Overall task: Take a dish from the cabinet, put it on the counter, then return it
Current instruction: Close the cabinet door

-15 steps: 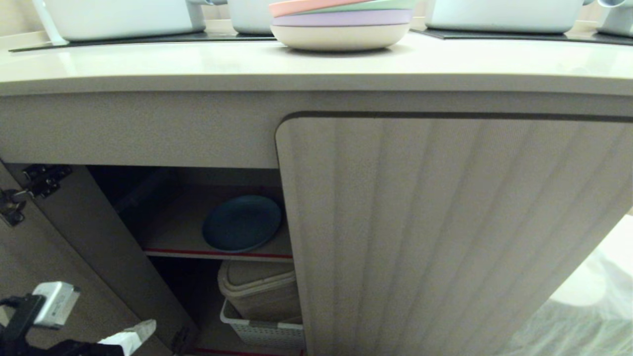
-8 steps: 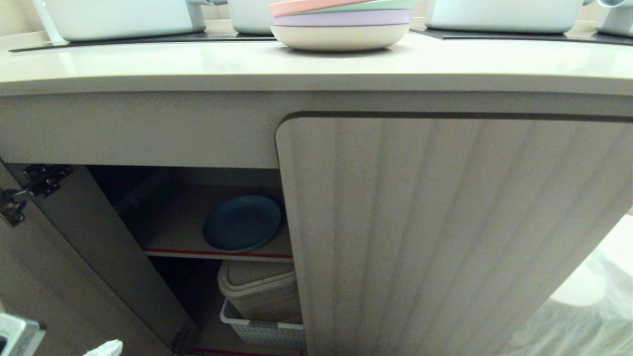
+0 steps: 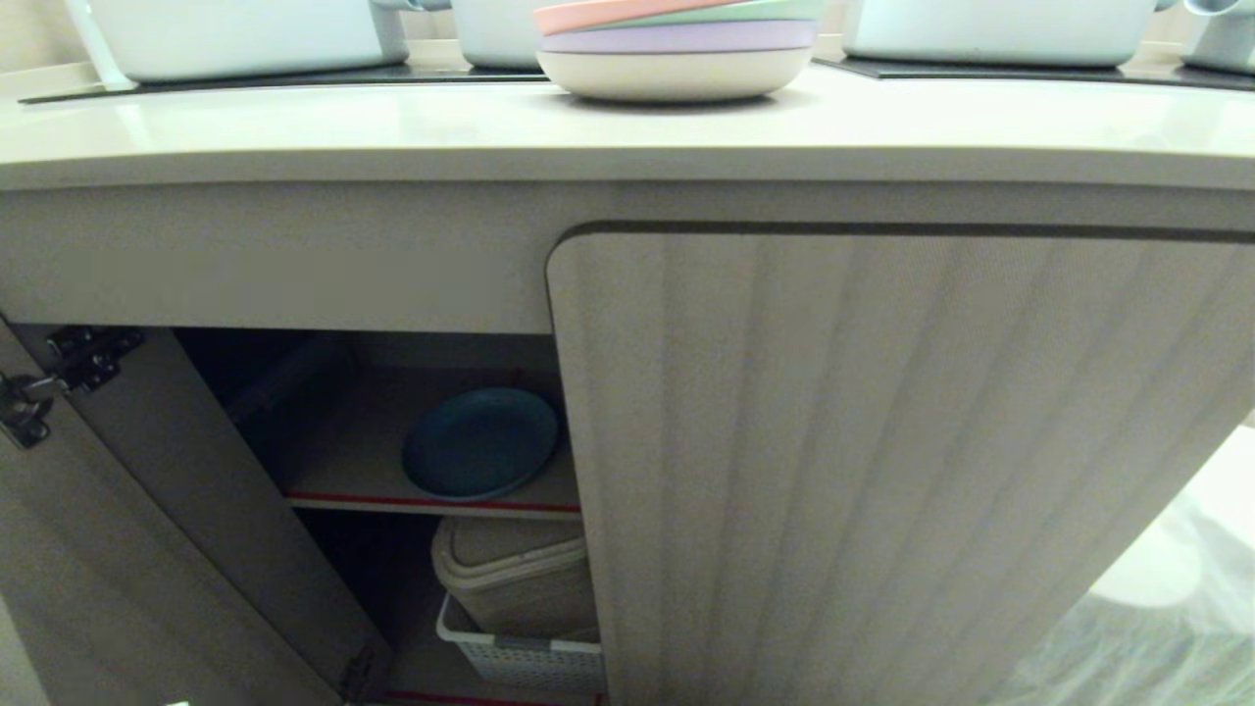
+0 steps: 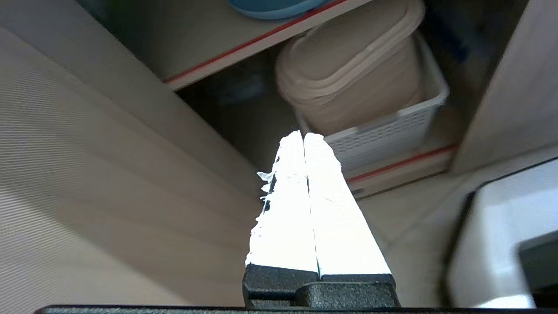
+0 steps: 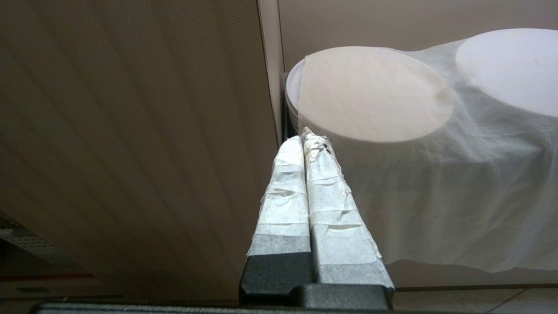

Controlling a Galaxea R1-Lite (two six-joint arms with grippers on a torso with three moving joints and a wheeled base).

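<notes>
Below the dish (image 3: pixel 479 441), a beige bin (image 3: pixel 515 574) fills a white basket (image 3: pixel 525 659).

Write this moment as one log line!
round blue plastic plate: on cabinet shelf | left tool: shut, empty | right tool: shut, parked

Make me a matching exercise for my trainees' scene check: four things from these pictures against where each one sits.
Things:
1. blue plate
2. stack of pastel plates
3. beige lidded bin
4. left gripper

Places:
A. on the counter
B. in the white basket
C. on the red-edged shelf
D. low, outside the open cabinet

Pairs: 1-C, 2-A, 3-B, 4-D
</notes>
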